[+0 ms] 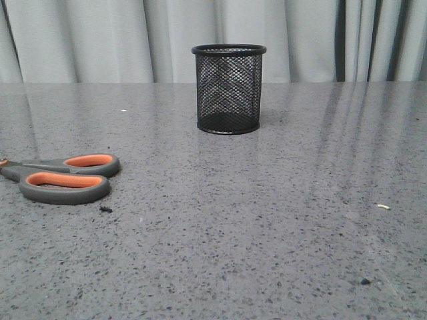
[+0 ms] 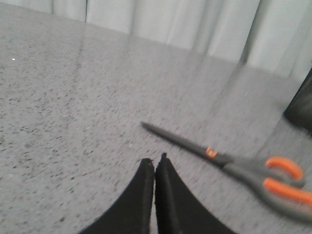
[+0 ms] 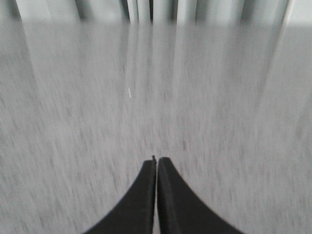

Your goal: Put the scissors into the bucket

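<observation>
The scissors (image 1: 67, 177) lie flat at the left edge of the grey table in the front view, dark grey handles lined in orange pointing right, blades running out of the picture. In the left wrist view the scissors (image 2: 229, 161) lie closed on the table just beyond and beside my left gripper (image 2: 154, 161), which is shut and empty, apart from them. The bucket (image 1: 229, 89), a black wire-mesh cup, stands upright at the back centre; its edge (image 2: 300, 107) shows in the left wrist view. My right gripper (image 3: 157, 160) is shut and empty over bare table.
A grey speckled table (image 1: 253, 220) runs back to pale curtains (image 1: 100, 40). Small crumbs lie on it: a dark one (image 1: 105, 209) by the scissors handles, a white one (image 1: 382, 207) at the right, a dark speck (image 1: 365, 281) at the front right.
</observation>
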You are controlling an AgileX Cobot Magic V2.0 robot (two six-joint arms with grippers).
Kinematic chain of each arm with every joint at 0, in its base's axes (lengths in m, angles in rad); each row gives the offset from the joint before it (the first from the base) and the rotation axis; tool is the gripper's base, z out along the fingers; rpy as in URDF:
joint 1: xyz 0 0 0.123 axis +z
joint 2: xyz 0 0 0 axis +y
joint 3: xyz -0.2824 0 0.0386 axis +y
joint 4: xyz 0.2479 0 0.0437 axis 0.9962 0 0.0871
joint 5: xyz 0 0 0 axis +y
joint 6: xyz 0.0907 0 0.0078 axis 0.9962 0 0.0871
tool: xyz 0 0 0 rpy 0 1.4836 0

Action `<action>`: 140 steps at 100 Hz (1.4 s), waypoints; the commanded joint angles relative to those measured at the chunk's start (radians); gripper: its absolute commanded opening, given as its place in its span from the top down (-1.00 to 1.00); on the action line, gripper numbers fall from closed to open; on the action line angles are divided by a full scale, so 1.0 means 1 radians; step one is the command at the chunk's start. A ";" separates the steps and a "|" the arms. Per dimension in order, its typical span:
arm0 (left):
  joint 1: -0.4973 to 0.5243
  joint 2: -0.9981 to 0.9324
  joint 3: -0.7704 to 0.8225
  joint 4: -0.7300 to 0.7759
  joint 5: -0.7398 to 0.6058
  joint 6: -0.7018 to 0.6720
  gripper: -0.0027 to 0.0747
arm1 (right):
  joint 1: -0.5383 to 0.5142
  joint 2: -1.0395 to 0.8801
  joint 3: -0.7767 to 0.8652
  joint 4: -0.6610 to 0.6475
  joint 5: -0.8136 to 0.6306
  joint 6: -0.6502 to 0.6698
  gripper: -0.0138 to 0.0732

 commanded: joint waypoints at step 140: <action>-0.330 1.023 -0.909 0.371 0.620 1.045 -0.02 | 0.002 0.229 -0.598 0.554 0.498 -0.185 -0.37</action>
